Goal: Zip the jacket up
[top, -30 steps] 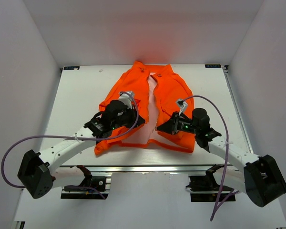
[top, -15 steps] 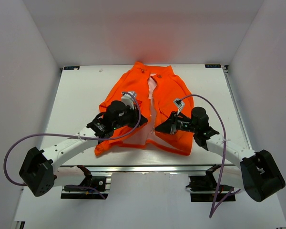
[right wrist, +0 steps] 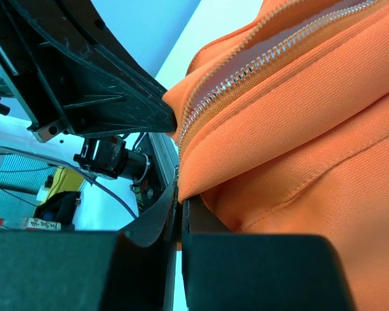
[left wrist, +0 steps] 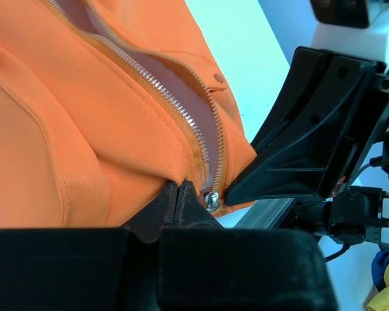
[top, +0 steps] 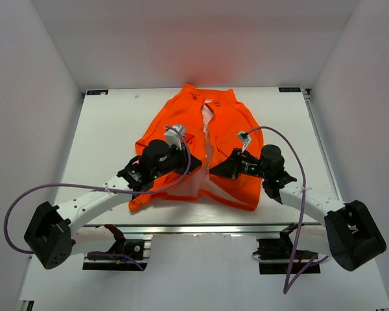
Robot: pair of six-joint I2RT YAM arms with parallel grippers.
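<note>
The bright orange jacket point(top: 227, 126) lies on the white table, collar at the far side, front open in a narrow gap. My left gripper point(top: 193, 163) is shut on the left front panel point(left wrist: 104, 142) near the hem, beside the zipper teeth point(left wrist: 175, 103) and the metal slider point(left wrist: 212, 202). My right gripper point(top: 214, 171) is shut on the right front panel's point(right wrist: 298, 162) edge near the hem, beside its zipper teeth point(right wrist: 259, 61). The two grippers stand close together, the lower front edges nearly meeting between them.
The table's near edge with an aluminium rail point(top: 201, 228) runs just below the hem. White walls enclose the table on the left, right and back. Purple cables point(top: 292, 149) loop from both arms.
Both grippers have drawn the lower front edges toward each other, and the gap at the hem has narrowed. The right gripper has shifted a little left and away from the near edge.
</note>
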